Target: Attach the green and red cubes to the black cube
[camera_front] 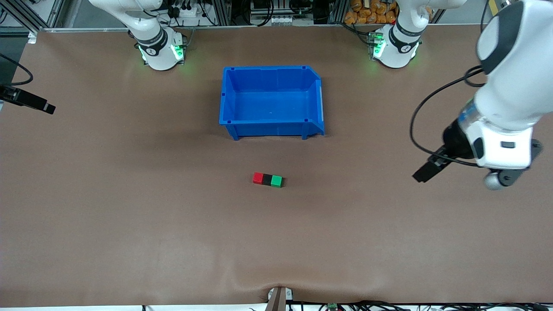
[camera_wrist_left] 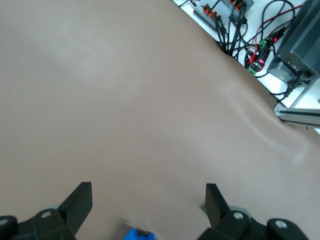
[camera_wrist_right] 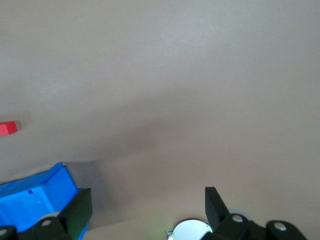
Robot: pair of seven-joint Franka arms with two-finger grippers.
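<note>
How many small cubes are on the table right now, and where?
3, touching in one row nearer the front camera than the blue bin: red cube toward the right arm's end, black cube in the middle, green cube toward the left arm's end. None seem hidden.

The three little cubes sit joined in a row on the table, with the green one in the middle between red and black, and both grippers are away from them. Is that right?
Not quite. The front view shows the black cube in the middle, with the red cube and the green cube at its ends. The rest holds: they sit joined in a row on the table, both grippers away from them.
</note>
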